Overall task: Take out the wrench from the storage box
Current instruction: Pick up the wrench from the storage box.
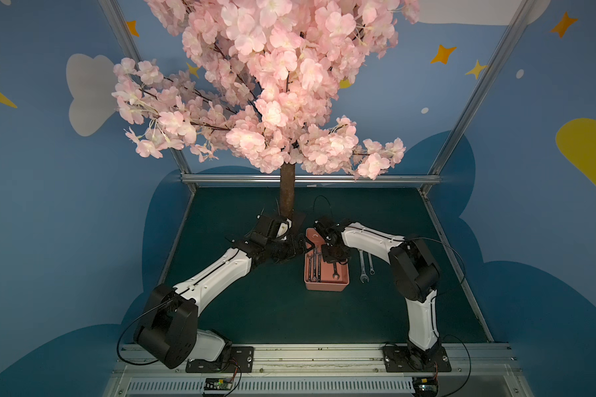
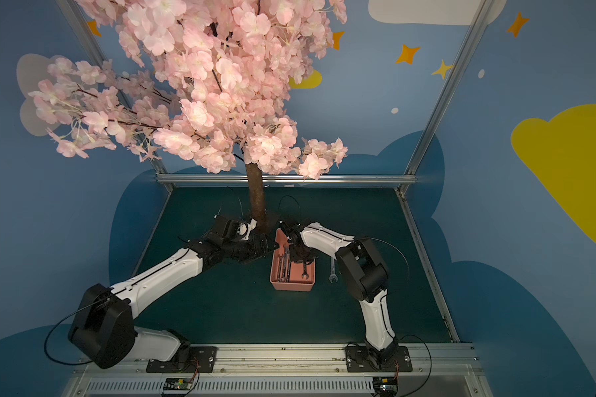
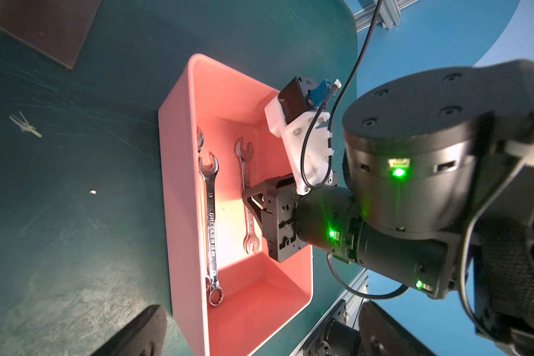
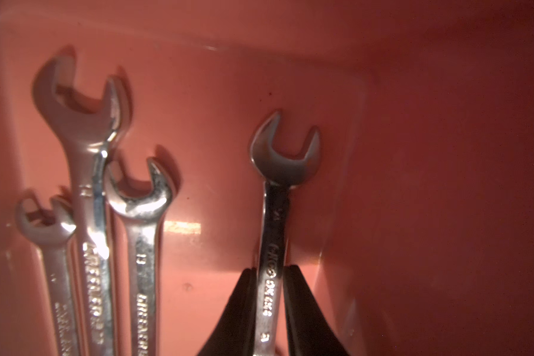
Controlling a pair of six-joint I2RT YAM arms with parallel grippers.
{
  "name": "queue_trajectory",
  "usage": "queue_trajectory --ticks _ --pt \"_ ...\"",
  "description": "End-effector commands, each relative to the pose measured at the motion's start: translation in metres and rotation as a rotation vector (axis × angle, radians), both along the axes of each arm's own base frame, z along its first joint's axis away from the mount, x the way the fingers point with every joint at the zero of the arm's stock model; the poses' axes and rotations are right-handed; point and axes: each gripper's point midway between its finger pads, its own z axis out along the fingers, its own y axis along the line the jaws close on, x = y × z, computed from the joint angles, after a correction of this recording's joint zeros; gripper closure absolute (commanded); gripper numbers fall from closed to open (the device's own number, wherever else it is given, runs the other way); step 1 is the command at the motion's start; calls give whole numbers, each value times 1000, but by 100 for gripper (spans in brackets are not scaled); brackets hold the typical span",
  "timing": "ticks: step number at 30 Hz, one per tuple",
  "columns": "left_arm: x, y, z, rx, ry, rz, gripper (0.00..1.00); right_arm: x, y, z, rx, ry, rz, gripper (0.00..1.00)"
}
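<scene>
The right pincer (image 4: pixel 271 270), about to clamp on the slick shank of the slim silver steel wrench (image 4: pixel 275 215) in the salmon-pink plastic storage box (image 4: pixel 444 123), may let it slip on lifting.

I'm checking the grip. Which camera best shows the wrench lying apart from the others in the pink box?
The right wrist view: the wrench is seen close up, a finger of the right gripper on each side. The left wrist view shows it partly behind that gripper; both top views show only one small end.

storage box (image 1: pixel 326 286): salmon-pink, upright | wrench (image 4: pixel 272 246): silver, open-ended, lying flat on its floor
</scene>
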Motion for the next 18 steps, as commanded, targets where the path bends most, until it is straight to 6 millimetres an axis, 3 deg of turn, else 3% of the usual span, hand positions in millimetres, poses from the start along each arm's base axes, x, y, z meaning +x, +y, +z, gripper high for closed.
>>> queue_trajectory --ticks 1,8,14,18 --pt "4 -1 8 -5 -18 -6 0 4 -6 11 -16 -11 -9 72" --pt "3 1 8 5 -20 -8 0 5 -1 -9 27 37 -35 71" --pt "4 2 8 5 -21 -11 0 3 -11 -23 -90 43 -15 69" --pt "5 2 8 1 -21 -13 0 -1 -3 -29 -66 61 -20 68"
